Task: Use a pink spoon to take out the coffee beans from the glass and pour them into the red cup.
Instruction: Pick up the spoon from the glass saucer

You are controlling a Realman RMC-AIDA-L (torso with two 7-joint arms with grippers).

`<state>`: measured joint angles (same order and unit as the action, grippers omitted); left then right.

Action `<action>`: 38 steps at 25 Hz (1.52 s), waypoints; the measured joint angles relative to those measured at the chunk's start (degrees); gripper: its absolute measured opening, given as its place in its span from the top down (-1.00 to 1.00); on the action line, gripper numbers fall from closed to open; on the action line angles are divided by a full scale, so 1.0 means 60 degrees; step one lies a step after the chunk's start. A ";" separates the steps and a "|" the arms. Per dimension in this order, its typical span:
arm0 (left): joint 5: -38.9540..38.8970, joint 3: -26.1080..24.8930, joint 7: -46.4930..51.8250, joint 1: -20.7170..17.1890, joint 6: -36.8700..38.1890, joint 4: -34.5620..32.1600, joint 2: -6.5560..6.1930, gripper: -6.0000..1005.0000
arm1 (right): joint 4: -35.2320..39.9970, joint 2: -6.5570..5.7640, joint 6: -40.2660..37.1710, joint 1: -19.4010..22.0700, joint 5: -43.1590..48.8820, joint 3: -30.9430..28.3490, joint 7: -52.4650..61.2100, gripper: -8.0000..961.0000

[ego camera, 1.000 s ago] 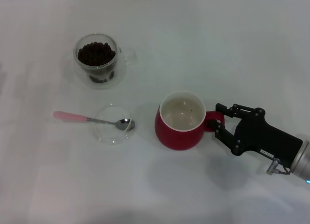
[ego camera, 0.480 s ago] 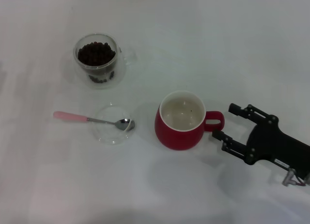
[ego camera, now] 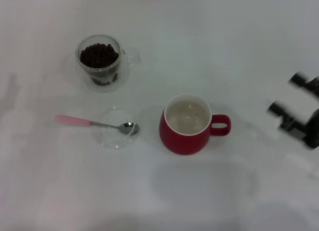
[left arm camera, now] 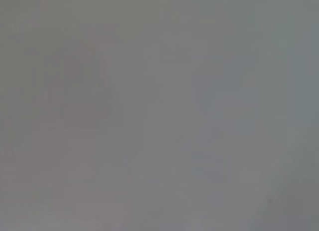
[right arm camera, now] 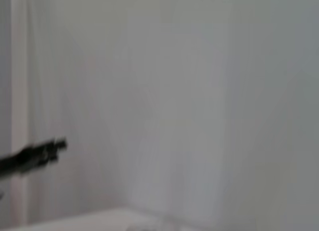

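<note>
In the head view, the right gripper (ego camera: 295, 104), which a second earlier had its open fingers around the handle of the red cup (ego camera: 187, 124), had pulled back to the right edge of the table (ego camera: 224, 41), well clear of the cup, its two blurred fingers spread apart with nothing between them. The cup stood where it was, handle toward the right. The pink spoon (ego camera: 96, 123) had not moved: it lay left to right, pink handle pointing left, metal bowl resting in the flat clear glass dish (ego camera: 115, 128). The glass (ego camera: 100, 62) of coffee beans (ego camera: 99, 55) sat behind it, handle to the right.

The left wrist view showed only a blank grey field; the left gripper did not appear in the head view.

The right wrist view showed the dark left gripper at its left edge against pale blur.
</note>
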<state>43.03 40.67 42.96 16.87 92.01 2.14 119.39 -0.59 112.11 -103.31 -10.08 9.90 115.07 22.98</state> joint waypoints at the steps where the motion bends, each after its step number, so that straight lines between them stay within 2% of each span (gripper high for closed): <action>1: 0.0235 0.0003 0.0836 0.0025 0.0013 0.0251 0.0000 -0.65 | -0.0006 -0.0115 -0.0260 -0.0010 0.0003 -0.0235 0.0024 -0.66; 7: 0.1016 0.0004 0.2722 0.0257 -0.0043 0.1447 0.0029 -0.65 | -0.0009 -0.0826 -0.0878 -0.0232 0.0003 -0.1640 0.0640 -0.66; 11: 0.2086 0.0003 0.3918 0.0374 -0.0637 0.1880 0.0036 -0.65 | -0.0014 -0.1195 -0.0767 -0.0571 0.0003 -0.1852 0.1073 -0.66; 16: 0.3252 0.0019 0.4470 0.0322 -0.1131 0.2174 0.0041 -0.65 | -0.0088 -0.1607 -0.0542 -0.1056 0.0003 -0.1865 0.1564 -0.66; 20: 0.3314 0.0018 0.4195 0.0155 -0.1134 0.2583 0.0059 -0.65 | -0.0258 -0.1763 -0.0383 -0.1322 0.0044 -0.1860 0.1601 -0.66; 27: 0.3332 -0.0076 0.3848 -0.0030 -0.1138 0.2799 0.0121 -0.65 | -0.0488 -0.1915 -0.0210 -0.1495 0.0076 -0.1784 0.1606 -0.66; 38: 0.3812 -0.0058 0.4262 0.0609 -0.1634 0.2933 0.0126 -0.65 | -0.0517 -0.1929 -0.0282 -0.1284 0.0042 -0.1780 0.1561 -0.66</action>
<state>65.90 40.32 68.53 20.53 82.20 19.74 120.15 -3.70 100.53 -105.00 -17.78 10.15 104.39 32.34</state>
